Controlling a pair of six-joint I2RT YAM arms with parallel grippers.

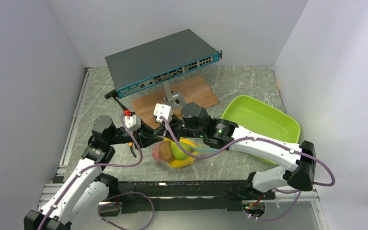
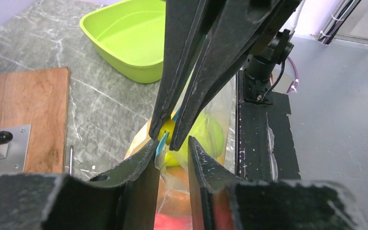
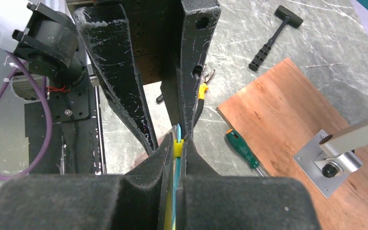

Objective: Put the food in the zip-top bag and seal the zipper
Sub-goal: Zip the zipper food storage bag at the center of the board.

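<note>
The clear zip-top bag (image 1: 175,154) lies on the table between the two arms. Inside it I see a green pear (image 1: 177,149), a brown round fruit (image 1: 165,151) and a yellow banana (image 1: 183,162). My right gripper (image 3: 178,142) is shut on the teal zipper (image 3: 175,191), right at its small yellow slider (image 3: 177,147). My left gripper (image 2: 172,140) faces it tip to tip and stands open. The bag's mouth and the zipper (image 2: 162,143) sit between its fingers, the strip resting against the left one. The pear (image 2: 211,134) shows through the plastic.
A lime-green tray (image 1: 261,120) sits to the right of the bag. Behind stand a grey network switch (image 1: 163,62) on a metal stand and a wooden board (image 1: 177,98). A green-handled screwdriver (image 3: 239,148) and a black tool (image 3: 273,38) lie by the board.
</note>
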